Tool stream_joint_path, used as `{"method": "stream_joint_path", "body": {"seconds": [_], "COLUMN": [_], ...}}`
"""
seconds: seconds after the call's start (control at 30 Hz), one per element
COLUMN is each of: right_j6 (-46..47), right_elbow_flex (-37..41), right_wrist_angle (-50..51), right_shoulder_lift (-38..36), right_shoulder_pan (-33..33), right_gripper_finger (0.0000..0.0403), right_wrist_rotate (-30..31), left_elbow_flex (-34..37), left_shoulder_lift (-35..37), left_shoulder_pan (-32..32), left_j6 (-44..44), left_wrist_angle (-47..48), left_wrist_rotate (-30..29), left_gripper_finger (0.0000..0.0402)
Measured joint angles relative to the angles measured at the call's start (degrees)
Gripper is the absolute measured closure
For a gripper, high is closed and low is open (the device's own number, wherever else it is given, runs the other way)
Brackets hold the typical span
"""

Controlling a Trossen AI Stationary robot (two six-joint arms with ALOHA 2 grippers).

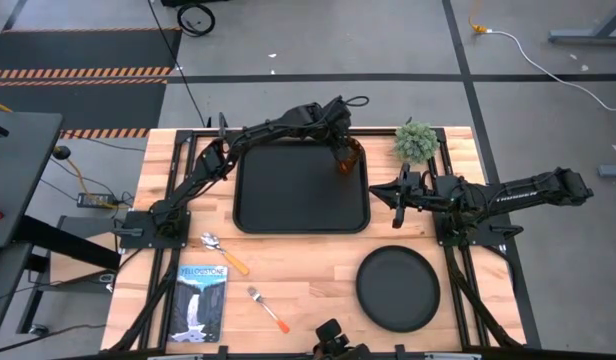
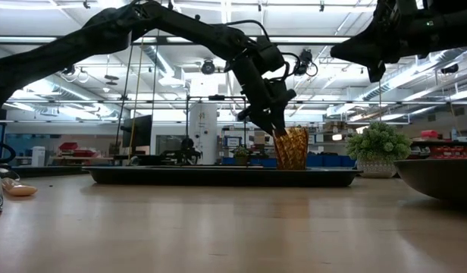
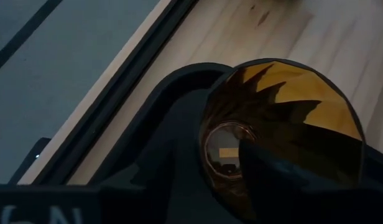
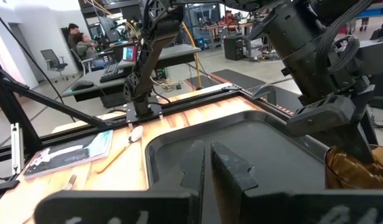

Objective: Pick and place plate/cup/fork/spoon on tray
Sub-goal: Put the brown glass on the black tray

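Note:
The amber cup (image 1: 348, 160) stands upright in the far right corner of the black tray (image 1: 288, 195), with my left gripper (image 1: 342, 150) open at its rim from above. It also shows in the low view (image 2: 291, 149). My right gripper (image 1: 396, 190) hovers shut and empty just off the tray's right edge, and its fingers (image 4: 232, 171) point across the tray. The round black plate (image 1: 398, 288) lies flat on the table near the front right. The spoon (image 1: 223, 253) and the fork (image 1: 268, 308) lie on the wood at the front left. My left gripper is open at the cup's rim (image 2: 283, 133), on the side toward the table's left. One finger (image 3: 291, 174) reaches down inside the cup's mouth. The other finger is hidden by the cup wall. The fingers slant down from above and from the left. The cup is upright, its base at the tray's floor.
A small potted plant (image 1: 416, 142) stands just beyond the tray's far right corner, close to the cup. A blue book (image 1: 201, 300) lies at the front left beside the spoon. Bare wood lies between the tray and the plate.

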State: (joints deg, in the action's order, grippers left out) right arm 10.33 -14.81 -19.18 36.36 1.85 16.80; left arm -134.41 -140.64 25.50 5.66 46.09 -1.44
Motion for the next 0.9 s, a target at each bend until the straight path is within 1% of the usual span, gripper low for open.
{"method": "stream_joint_path", "body": {"seconds": [0.37,0.63,0.9], "right_j6": [0.0,0.0,-0.4], "right_elbow_flex": [0.0,0.0,0.0], "right_wrist_angle": [1.4,1.4,1.3], "right_shoulder_lift": [0.0,0.0,0.0], "right_shoulder_pan": [0.0,0.0,0.0], "right_gripper_finger": [0.0371,0.0371,0.0371], "right_wrist_rotate": [0.0,0.0,0.0], "left_elbow_flex": [0.0,0.0,0.0], "left_shoulder_lift": [0.0,3.0,6.5], "left_shoulder_pan": [0.0,0.0,-1.6], "left_j6": [-0.3,-1.1,-7.4], "left_wrist_angle": [-0.4,-1.9,-1.6], "left_wrist_rotate": [0.2,0.2,-0.9], "left_gripper_finger": [0.0214,0.0214,0.0214]}}
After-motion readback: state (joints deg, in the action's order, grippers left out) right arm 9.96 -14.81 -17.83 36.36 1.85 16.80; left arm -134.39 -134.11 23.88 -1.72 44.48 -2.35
